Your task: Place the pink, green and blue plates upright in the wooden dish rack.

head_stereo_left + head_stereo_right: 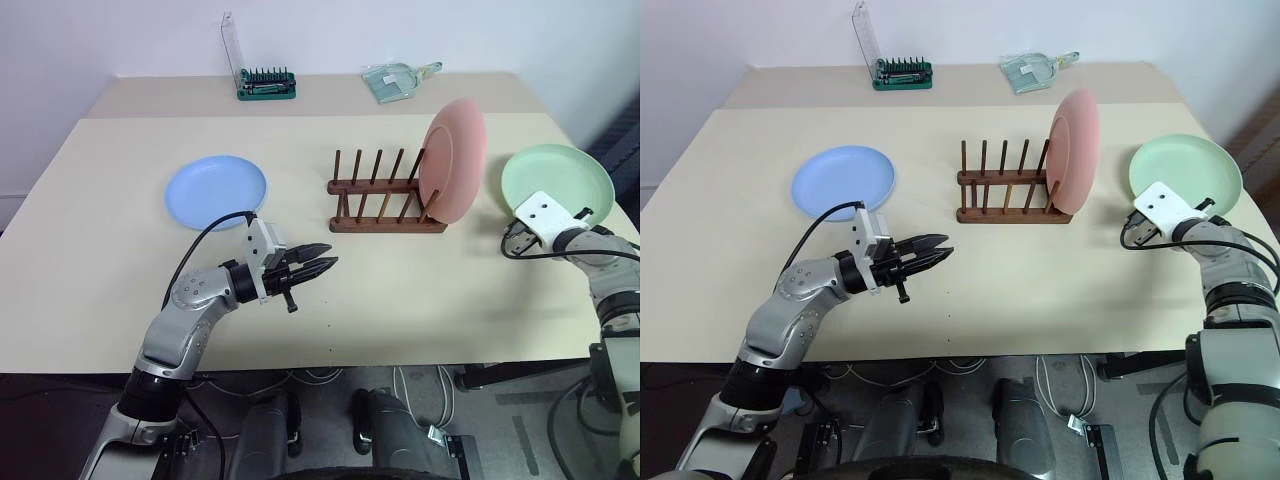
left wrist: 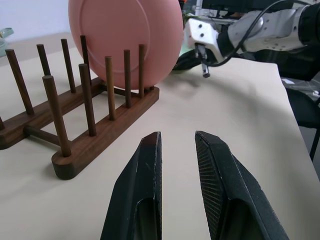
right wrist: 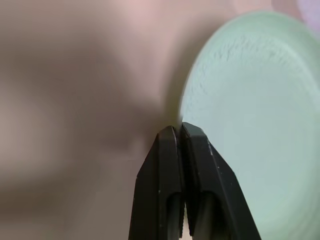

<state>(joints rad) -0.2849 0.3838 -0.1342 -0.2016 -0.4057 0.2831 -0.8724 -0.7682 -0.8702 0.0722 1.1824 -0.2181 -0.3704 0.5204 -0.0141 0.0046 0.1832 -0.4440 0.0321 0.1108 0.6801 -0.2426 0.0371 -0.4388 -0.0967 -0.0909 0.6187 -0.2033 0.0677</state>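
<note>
Beige bench (image 1: 420,290) | pink plate (image 1: 455,160) upright in rack (image 1: 385,205) at centre; green plate (image 1: 557,180) far right | right end effector (image 3: 180,131) together at its rim, gripping nothing: reopen, straddle rim | left end effector (image 1: 318,268) slightly apart, empty; blue plate (image 1: 216,190) left

head views overlook table (image 1: 300,300); wrist views close.

Right wrist view: table (image 3: 75,100) blurred to a brown-pink smear, green plate (image 3: 260,125) cut off at the frame edge; head views: right gripper's fingers hidden behind its white wrist mount (image 1: 1162,207); clear item (image 1: 398,78) at table's far edge too small to identify.
</note>
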